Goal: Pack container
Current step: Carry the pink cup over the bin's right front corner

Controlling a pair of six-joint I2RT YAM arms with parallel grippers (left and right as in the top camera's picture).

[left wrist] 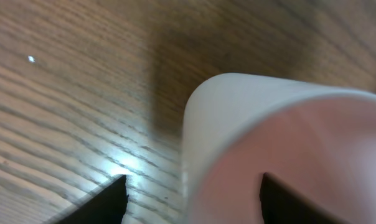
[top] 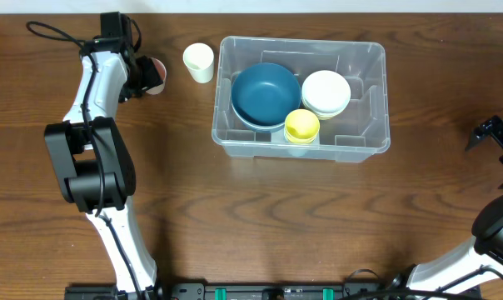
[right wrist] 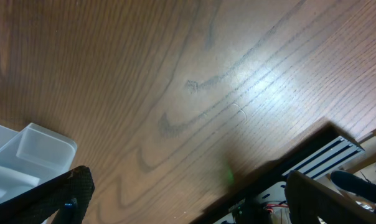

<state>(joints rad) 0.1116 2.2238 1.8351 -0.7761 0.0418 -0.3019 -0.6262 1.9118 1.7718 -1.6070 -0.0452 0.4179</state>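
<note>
clear container [top: 364,112] lies mouth-up, lengthwise left-right; left fingers [left wrist: 107,202] spread astride pink cup [left wrist: 281,124], right fingers [right wrist: 73,196] spread.

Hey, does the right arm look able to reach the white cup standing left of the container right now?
Probably not easily: the right gripper sits at the far right edge, and the container stands between it and the white cup.

On the tabletop [top: 235,217], the container [top: 301,41] holds a large bowl [top: 266,93] at left, a small bowl [top: 326,92] at right and a cup [top: 301,125] in front. A second cup [top: 199,62] stands just left of the container, and a third cup [top: 156,77] farther left.
</note>
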